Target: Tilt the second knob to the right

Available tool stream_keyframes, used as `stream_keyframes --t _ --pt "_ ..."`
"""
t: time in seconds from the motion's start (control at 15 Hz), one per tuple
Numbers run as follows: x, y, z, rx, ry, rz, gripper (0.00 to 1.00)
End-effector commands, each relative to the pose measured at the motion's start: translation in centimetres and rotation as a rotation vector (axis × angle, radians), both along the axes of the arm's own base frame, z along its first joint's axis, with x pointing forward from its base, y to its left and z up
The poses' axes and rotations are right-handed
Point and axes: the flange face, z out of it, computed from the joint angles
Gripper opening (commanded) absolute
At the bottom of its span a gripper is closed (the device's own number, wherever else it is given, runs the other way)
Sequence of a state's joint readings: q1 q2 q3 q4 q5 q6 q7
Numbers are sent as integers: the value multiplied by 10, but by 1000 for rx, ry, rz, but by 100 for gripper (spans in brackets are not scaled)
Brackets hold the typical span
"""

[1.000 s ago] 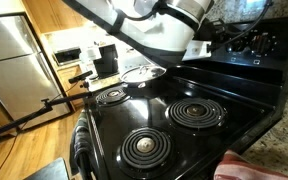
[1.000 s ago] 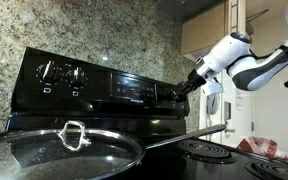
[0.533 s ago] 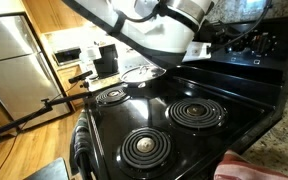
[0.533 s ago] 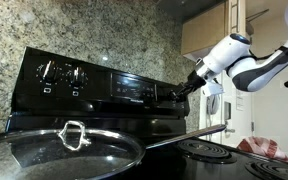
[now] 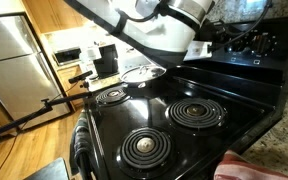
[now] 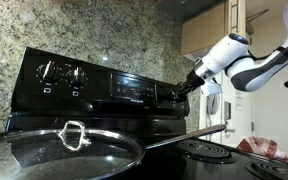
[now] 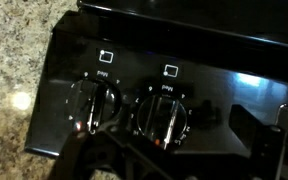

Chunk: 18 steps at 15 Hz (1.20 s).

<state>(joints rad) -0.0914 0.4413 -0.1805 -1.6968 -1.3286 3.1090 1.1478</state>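
In the wrist view two round black knobs sit on the stove's black control panel (image 7: 224, 60). The first knob (image 7: 94, 103) is to the left, the second knob (image 7: 164, 116) to its right, with its ridge pointing slightly past straight down. My gripper (image 7: 184, 148) is open close in front of the second knob; one dark finger shows at the lower left, the other at the right edge. They do not clamp the knob. In both exterior views the gripper (image 6: 190, 84) (image 5: 246, 40) is at one end of the panel.
Another pair of knobs (image 6: 60, 73) sits at the panel's far end. A pan with a glass lid (image 6: 69, 140) stands on a burner. Coil burners (image 5: 196, 113) cover the cooktop. A granite wall (image 6: 94, 30) rises behind the stove. A red cloth (image 5: 246, 167) lies beside it.
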Motion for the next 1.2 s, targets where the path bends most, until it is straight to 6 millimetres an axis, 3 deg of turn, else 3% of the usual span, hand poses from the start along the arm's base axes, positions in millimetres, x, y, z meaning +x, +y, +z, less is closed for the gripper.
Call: stream_keyframes --t 0.0,0.4,0.47,0.6,1.0,1.13 --pt "11 1 2 11 -26 30 100" --pt "20 4 -6 19 -30 34 100" --pt "22 4 -6 19 -31 28 75" --pt "23 4 -5 19 -34 26 66" --pt "21 -4 4 -4 -47 13 20" --pt "19 -2 6 1 -49 15 18"
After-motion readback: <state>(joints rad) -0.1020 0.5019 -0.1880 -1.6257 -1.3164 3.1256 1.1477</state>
